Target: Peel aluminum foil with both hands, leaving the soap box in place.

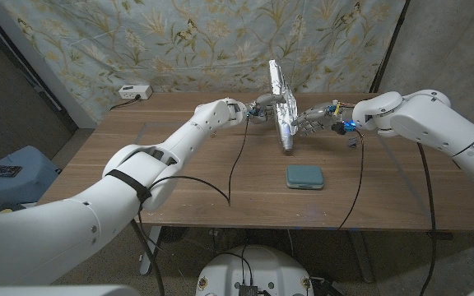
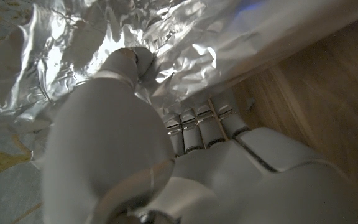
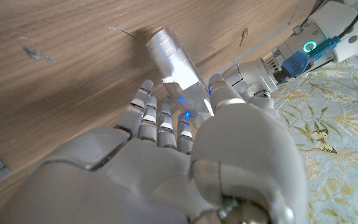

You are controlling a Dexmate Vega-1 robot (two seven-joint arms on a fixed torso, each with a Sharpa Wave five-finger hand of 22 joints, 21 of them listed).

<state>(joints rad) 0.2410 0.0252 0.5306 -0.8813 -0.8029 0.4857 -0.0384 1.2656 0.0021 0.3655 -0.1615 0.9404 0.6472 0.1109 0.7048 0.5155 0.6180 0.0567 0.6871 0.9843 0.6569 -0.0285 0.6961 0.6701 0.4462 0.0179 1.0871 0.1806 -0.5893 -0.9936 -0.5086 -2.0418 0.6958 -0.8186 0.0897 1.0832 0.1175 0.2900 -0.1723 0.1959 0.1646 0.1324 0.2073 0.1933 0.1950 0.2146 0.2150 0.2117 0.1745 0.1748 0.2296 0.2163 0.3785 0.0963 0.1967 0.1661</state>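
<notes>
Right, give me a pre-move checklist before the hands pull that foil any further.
1. Left robot hand holds the foil: ok; the left wrist view shows its fingers curled into the sheet.
2. Right robot hand holds the foil: cannot tell; the right wrist view shows fingers beside a folded strip, grip cannot be judged.
3. Foil off the soap box: ok; the sheet is held up in the air, apart from the box.
4. Soap box in place on the table: ok; it lies flat, neither hand touching it.
5. Foil free of tears: cannot tell.
</notes>
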